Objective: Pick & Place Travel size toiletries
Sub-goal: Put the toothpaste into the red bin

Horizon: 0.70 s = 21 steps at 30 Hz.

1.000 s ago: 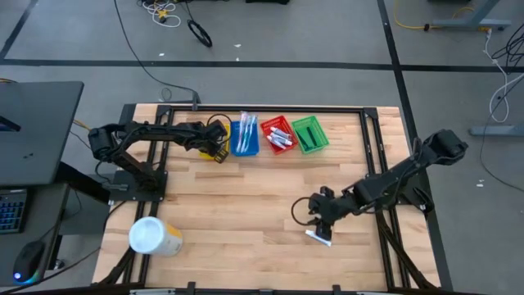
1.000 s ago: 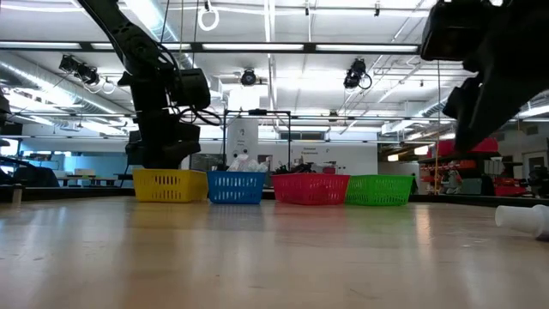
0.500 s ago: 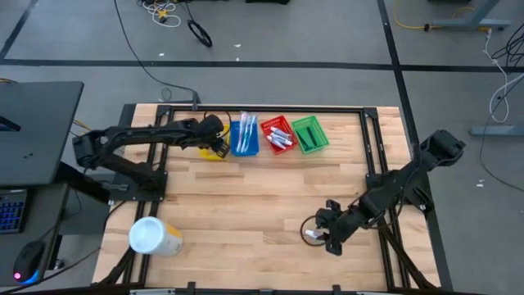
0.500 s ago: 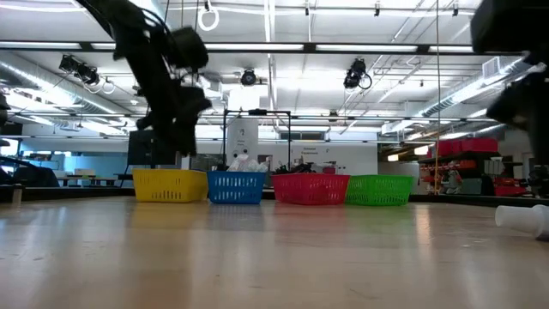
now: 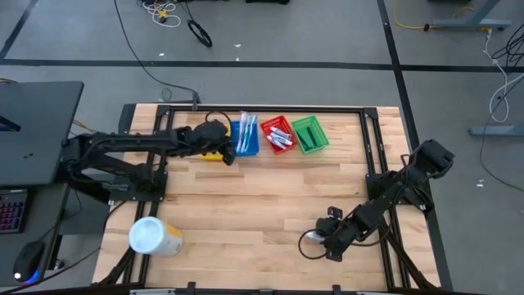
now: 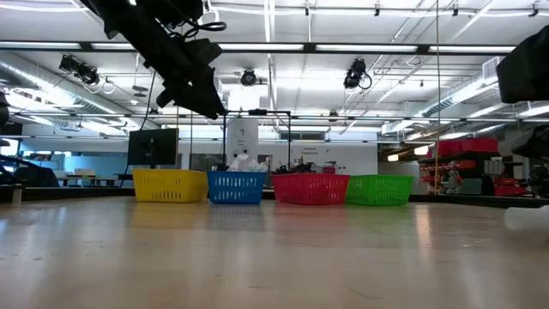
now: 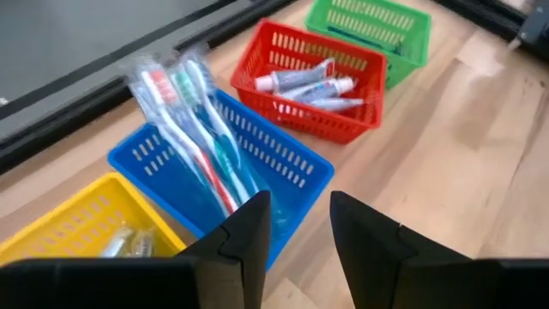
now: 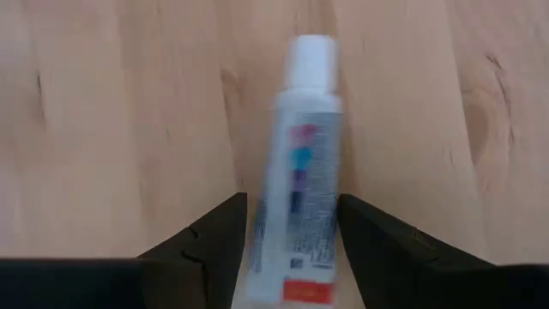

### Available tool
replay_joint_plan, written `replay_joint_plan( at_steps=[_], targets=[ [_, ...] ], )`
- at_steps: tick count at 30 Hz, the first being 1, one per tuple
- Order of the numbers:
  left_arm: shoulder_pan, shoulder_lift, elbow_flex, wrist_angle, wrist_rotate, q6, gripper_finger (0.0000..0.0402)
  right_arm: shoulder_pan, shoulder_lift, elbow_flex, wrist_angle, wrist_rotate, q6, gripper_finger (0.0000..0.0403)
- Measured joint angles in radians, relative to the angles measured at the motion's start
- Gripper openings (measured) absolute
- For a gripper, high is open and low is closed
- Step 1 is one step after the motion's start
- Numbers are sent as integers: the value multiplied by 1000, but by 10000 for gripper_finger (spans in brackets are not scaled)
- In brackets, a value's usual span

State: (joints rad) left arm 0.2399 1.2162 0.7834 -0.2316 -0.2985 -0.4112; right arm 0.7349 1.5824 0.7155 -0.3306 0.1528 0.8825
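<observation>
Having slid nearer the tabletop's [image 5: 246, 213] front edge, right gripper [image 8: 287, 225] jaws apart, straddled small white plastic tube [image 8: 296, 163]; left gripper [image 7: 296, 225] jaws apart, empty.

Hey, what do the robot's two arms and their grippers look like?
Both arms are dark, jointed and slim. The left gripper and right gripper each have two black, blocky, matte fingers. A black cable loops beside the right gripper. No markings show.
</observation>
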Motion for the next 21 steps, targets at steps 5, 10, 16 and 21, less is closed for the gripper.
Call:
replay_joint_plan(
  at_steps=[5,10,16,21],
  targets=[
    [-9,8,-1,-2,-1,-20,128,0,3,1,4,9,0,197],
    [-9,8,-1,6,-1,-28,128,0,5,0,11,23,-18,197],
    [-11,8,-1,8,-5,-28,128,19,38,1,22,53,-101,188],
    [-25,8,-1,23,-5,-1,128,36,41,1,23,113,-113,147]
  ],
)
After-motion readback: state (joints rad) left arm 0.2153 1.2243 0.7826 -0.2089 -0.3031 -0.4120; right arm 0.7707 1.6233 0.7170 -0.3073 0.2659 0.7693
